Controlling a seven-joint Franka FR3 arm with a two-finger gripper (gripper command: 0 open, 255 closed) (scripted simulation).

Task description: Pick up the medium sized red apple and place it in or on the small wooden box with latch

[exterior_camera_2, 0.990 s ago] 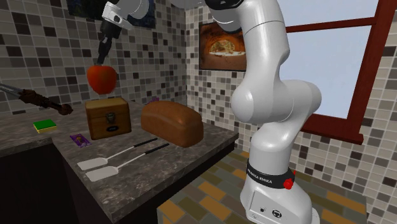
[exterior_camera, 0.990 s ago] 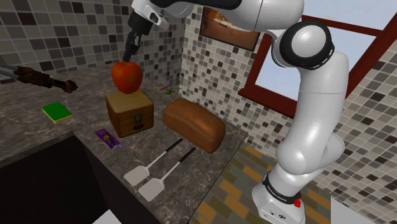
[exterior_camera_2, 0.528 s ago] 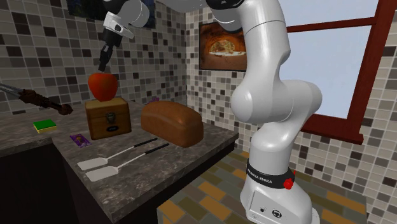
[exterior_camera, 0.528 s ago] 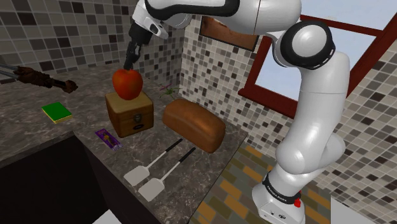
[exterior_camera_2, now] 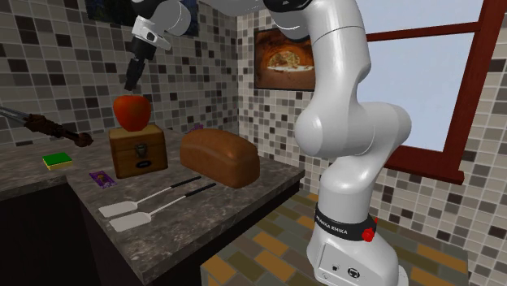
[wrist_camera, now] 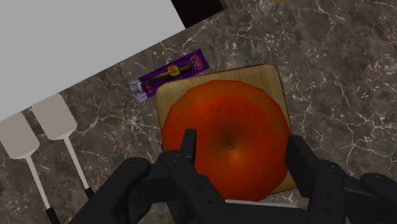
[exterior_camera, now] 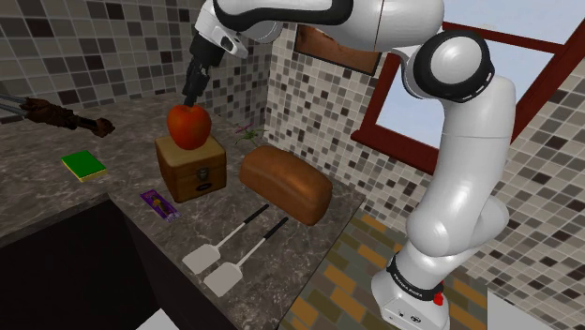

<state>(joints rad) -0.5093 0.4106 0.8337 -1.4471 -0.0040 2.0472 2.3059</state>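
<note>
The apple (exterior_camera: 188, 127) rests on top of the box's (exterior_camera: 192, 169) shut lid, on the counter (exterior_camera: 281, 251). The tool (exterior_camera: 190, 95) hangs just above it, fingers (wrist_camera: 188, 147) spread apart and gripping nothing. A purple packet (exterior_camera: 159, 203) lies beside the box, with a loaf (exterior_camera: 286, 185) and two spatulas (exterior_camera: 221, 260) nearby.

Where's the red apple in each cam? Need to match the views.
Shoulder view: red apple left of centre, atop the wooden box.
Second exterior view: red apple upper left, atop the wooden box.
Wrist view: red apple under the open gripper, covering most of the wooden box.
Shared landmark: the purple packet beside the wooden box.
</note>
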